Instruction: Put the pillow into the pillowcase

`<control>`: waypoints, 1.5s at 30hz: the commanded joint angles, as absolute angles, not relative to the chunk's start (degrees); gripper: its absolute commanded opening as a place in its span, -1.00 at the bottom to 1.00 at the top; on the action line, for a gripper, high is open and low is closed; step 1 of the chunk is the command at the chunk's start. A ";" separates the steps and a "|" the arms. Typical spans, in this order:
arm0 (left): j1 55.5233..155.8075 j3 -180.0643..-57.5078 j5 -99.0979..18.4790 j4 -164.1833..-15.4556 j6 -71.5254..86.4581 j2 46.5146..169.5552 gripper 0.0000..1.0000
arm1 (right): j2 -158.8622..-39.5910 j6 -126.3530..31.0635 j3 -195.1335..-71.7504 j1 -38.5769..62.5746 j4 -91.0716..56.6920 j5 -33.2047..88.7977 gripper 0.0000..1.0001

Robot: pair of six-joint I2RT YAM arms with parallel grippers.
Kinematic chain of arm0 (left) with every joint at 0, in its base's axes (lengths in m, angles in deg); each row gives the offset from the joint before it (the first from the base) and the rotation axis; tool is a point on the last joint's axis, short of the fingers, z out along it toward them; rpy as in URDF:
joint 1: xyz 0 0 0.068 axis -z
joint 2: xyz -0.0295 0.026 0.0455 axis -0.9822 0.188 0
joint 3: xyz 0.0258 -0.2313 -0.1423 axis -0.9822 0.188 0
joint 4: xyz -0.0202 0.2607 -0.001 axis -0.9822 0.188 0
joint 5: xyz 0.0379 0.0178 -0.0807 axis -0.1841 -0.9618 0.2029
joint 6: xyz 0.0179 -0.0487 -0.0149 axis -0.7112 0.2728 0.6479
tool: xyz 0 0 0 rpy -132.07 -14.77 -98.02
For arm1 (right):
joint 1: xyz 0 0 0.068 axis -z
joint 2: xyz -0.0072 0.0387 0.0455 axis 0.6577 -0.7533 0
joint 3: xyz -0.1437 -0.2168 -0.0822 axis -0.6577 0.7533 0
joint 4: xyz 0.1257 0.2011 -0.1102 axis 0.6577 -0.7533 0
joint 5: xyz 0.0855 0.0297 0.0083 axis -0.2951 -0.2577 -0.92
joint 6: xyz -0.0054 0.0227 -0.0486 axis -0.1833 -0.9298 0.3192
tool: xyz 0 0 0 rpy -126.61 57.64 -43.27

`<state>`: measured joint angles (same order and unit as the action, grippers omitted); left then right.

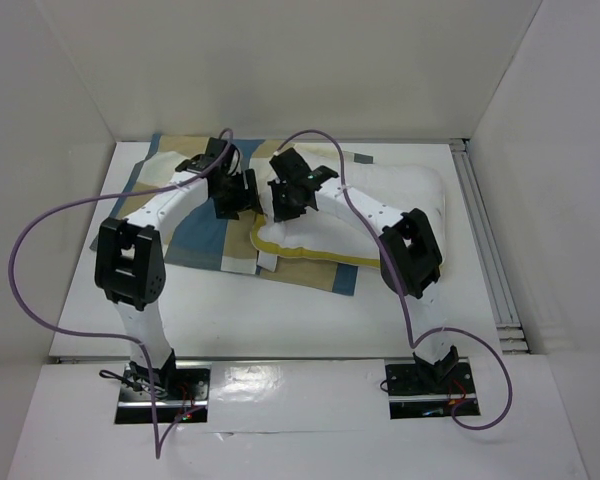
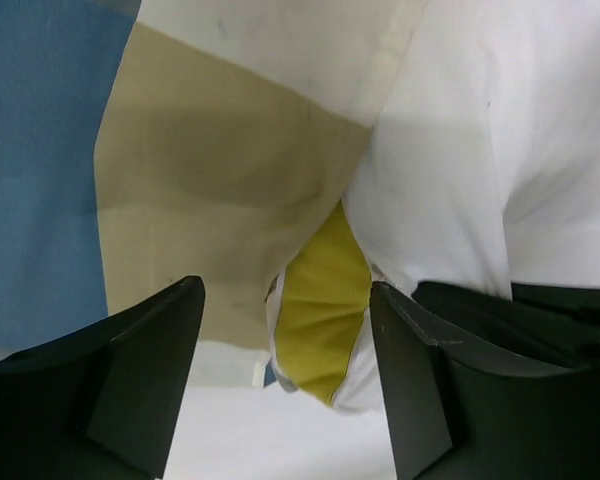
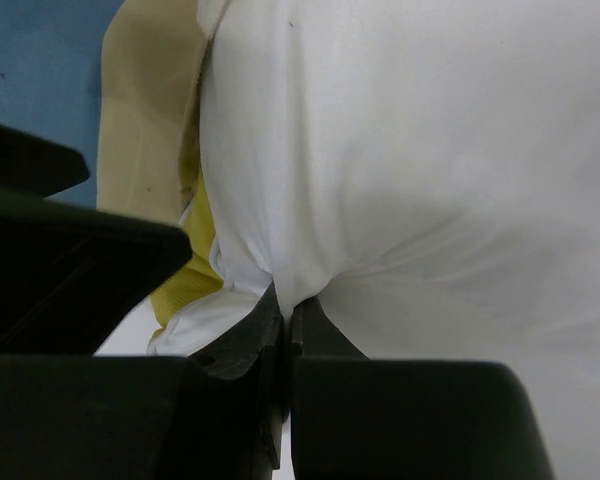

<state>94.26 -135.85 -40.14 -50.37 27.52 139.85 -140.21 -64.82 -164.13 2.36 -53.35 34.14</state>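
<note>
The white pillow (image 1: 405, 190) lies at the back right of the table, its yellow band (image 1: 310, 255) along the near edge. Left of it the checked pillowcase (image 1: 195, 240) lies flat, and the two overlap in the middle. In the left wrist view my left gripper (image 2: 288, 290) is open, and the pillow's yellow-banded corner (image 2: 325, 310) hangs between its fingers (image 2: 150, 370) without touching them. The tan pillowcase (image 2: 210, 180) is behind that corner. My right gripper (image 3: 288, 300) is shut on a pinch of the pillow's white fabric (image 3: 410, 150) close to the same corner.
White walls enclose the table at the back and on both sides. A metal rail (image 1: 485, 250) runs along the right edge. Purple cables (image 1: 40, 230) loop over both arms. The two grippers (image 1: 238, 195) work close together at mid-table.
</note>
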 commanded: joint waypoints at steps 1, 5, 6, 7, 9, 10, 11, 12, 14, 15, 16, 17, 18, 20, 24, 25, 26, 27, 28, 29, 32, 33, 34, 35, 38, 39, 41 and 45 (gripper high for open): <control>94.72 -137.24 -43.12 -55.63 26.21 141.09 0.58 | -136.18 -64.82 -164.33 2.81 -51.14 33.42 -1.00; 94.72 -136.70 -42.51 -57.56 25.69 143.28 0.54 | -136.18 -64.82 -164.33 3.33 -51.75 33.42 -1.00; 94.72 -136.10 -42.51 -57.57 25.68 143.28 0.50 | -136.18 -64.82 -164.33 3.33 -51.75 33.42 -1.00; 94.72 -136.09 -42.51 -58.18 25.68 144.59 0.47 | -136.18 -64.82 -164.33 3.33 -51.75 33.42 -1.00; 94.72 -136.09 -44.08 -58.18 25.68 145.65 0.30 | -136.18 -64.82 -164.33 3.33 -52.36 33.42 -1.00; 94.72 -136.61 -44.09 -58.18 25.68 145.66 0.23 | -136.18 -64.82 -164.33 3.33 -52.37 33.42 -1.00; 94.72 -136.62 -44.87 -58.18 25.68 146.53 0.19 | -136.18 -64.82 -164.33 3.33 -52.37 33.42 -1.00; 94.72 -136.62 -45.40 -58.18 25.68 147.06 0.10 | -135.66 -64.82 -164.33 3.33 -52.37 33.42 -1.00; 94.72 -136.62 -46.81 -58.71 25.68 147.06 0.06 | -135.66 -64.82 -164.33 3.33 -52.97 33.94 -1.00; 94.72 -136.62 -46.81 -58.71 25.68 147.06 0.06 | -135.66 -64.82 -164.33 3.33 -52.98 33.94 -1.00; 94.72 -136.62 -47.33 -58.71 25.68 147.06 -0.01 | -135.66 -64.82 -164.33 3.33 -52.98 33.94 -1.00; 94.72 -136.62 -47.34 -58.71 25.68 147.06 -0.01 | -135.05 -64.82 -163.72 3.33 -52.98 33.94 -1.00; 94.72 -136.62 -47.34 -58.71 25.68 147.58 -0.01 | -135.04 -64.82 -163.72 3.85 -52.98 33.94 -1.00; 94.72 -136.62 -47.34 -58.71 25.68 147.59 -0.37 | -135.04 -64.82 -163.72 3.86 -52.98 33.94 -1.00; 94.72 -136.62 -46.64 -57.40 25.15 145.66 -1.00 | -135.04 -64.82 -163.72 3.86 -52.98 34.99 -1.00; 94.72 -136.62 -45.85 -56.78 24.63 144.96 -1.00 | -135.04 -64.82 -163.72 3.86 -52.98 35.00 -1.00; 94.72 -136.62 -45.85 -56.26 24.02 143.13 -1.00 | -135.04 -64.82 -163.72 3.86 -52.98 35.00 -1.00; 94.72 -136.62 -45.32 -55.38 24.01 142.06 -1.00 | -135.04 -65.35 -163.72 3.86 -52.98 35.00 -1.00; 94.72 -136.62 -45.32 -54.24 23.49 141.10 -1.00 | -135.56 -65.35 -164.24 3.86 -52.98 35.00 -1.00; 94.72 -136.62 -44.10 -53.36 22.96 140.22 -1.00 | -135.57 -65.87 -165.11 3.86 -52.98 35.00 -1.00; 94.72 -135.91 -39.80 -50.02 22.43 137.05 -1.00 | -136.70 -67.19 -167.93 3.86 -52.98 35.52 -1.00; 95.24 -135.30 -38.74 -49.14 22.43 136.26 -1.00 | -137.32 -67.20 -168.63 3.86 -52.98 35.53 -1.00; 95.25 -133.99 -37.86 -49.13 21.91 134.42 -1.00 | -137.33 -67.20 -169.86 3.86 -52.98 36.05 -1.00; 95.77 -133.20 -36.11 -48.61 21.90 133.45 -1.00 | -138.46 -68.07 -170.65 3.86 -52.98 36.57 -1.00; 96.39 -132.66 -35.04 -46.68 21.38 131.34 -1.00 | -140.04 -69.65 -173.99 3.86 -53.51 37.99 -1.00; 96.39 -132.66 -33.82 -44.76 20.68 131.33 -1.00 | -140.83 -70.88 -174.00 3.86 -52.55 37.99 -1.00; 97.01 -133.28 -32.41 -43.16 19.27 131.33 -1.00 | -141.36 -72.55 -174.00 3.86 -50.53 38.87 -1.00; 98.24 -134.41 -31.87 -40.17 17.95 132.90 -1.00 | -144.08 -76.69 -175.31 2.73 -45.08 43.33 -1.00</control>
<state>97.21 -133.71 -35.77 -47.99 20.40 132.79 -141.89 -72.64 -171.06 2.95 -55.16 35.71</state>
